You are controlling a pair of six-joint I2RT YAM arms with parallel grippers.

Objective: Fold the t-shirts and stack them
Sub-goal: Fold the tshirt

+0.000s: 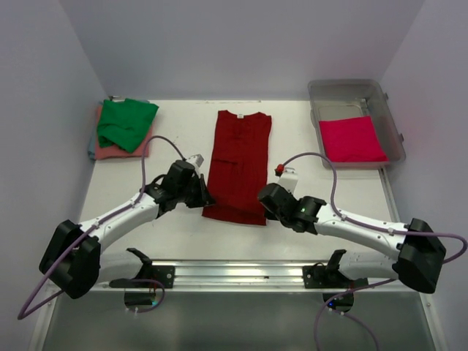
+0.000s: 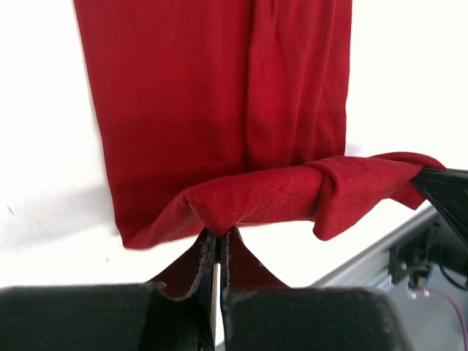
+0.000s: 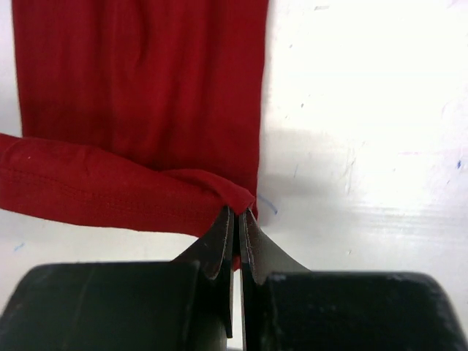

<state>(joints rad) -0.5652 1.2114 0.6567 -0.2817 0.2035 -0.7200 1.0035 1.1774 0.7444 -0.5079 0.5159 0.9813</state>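
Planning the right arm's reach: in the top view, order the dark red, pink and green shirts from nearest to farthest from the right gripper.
1. Dark red shirt: centre, hem pinched in the right gripper.
2. Pink shirt: in the tub, back right.
3. Green shirt: back left corner.

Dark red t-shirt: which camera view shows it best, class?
Top external view: the dark red t-shirt lies whole, collar to hem, in a long strip. Left wrist view shows only its lower part, hem pinched in the left gripper; right wrist view, the other hem corner in the right gripper.
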